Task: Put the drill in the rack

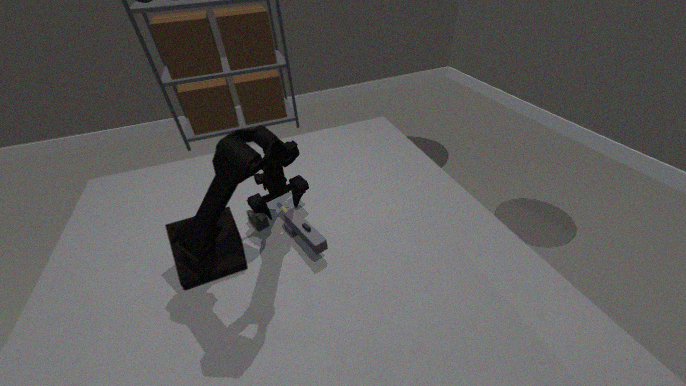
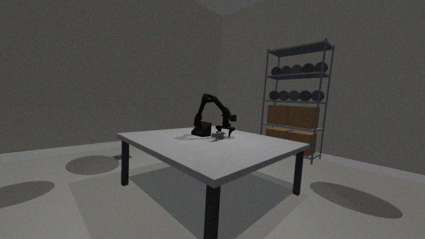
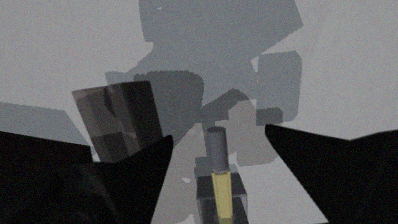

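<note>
A grey housing (image 1: 313, 239) (image 2: 217, 135) (image 3: 236, 185) stands just off the arm's base. A small dark blue key (image 1: 306, 227) is on top of it. The drill (image 1: 283, 208) (image 3: 222, 192) has a yellow band and a grey round end and sticks out of the housing's end nearest the gripper. How deep it sits is hidden. A dark grooved block, seemingly the rack (image 1: 259, 220) (image 3: 120, 117), is beside the left finger in the wrist view. My gripper (image 1: 283, 212) (image 2: 223, 134) (image 3: 218, 134) is wide open and empty, its fingers on either side of the drill's free end.
The arm's base (image 1: 207, 252) (image 2: 202, 129) stands close to the rack on the white table (image 1: 400, 300) (image 2: 186, 152). A tall shelf (image 1: 225, 77) (image 2: 295, 75) with boxes stands beyond the table. The arm's shadow falls across the work area.
</note>
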You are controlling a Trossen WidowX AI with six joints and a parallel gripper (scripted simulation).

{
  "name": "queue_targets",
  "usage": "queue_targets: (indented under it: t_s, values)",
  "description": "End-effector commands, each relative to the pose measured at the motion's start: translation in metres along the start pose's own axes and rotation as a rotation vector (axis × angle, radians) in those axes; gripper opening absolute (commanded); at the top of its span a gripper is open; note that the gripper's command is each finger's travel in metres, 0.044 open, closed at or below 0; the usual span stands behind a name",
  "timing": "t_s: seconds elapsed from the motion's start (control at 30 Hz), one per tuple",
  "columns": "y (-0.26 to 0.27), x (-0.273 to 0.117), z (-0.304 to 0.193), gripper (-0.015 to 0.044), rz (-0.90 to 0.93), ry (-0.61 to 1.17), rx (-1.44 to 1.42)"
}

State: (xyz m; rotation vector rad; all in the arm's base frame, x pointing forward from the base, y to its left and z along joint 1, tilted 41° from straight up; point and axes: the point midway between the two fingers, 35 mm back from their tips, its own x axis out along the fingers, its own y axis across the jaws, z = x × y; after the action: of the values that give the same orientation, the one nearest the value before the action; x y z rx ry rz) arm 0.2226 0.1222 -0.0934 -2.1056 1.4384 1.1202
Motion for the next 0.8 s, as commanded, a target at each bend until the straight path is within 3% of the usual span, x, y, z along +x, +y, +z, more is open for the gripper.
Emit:
queue_targets:
  t_s: [0.0,0.53,0.77]
  values:
    - [0.0011,0.0011,-0.0028,0.0440,0.000,0.004,-0.004]
    - [0.0028,0.0031,-0.0083,0.0440,0.000,0.005,-0.005]
    - [0.0008,0.0019,-0.0066,0.0256,-0.001,0.000,0.001]
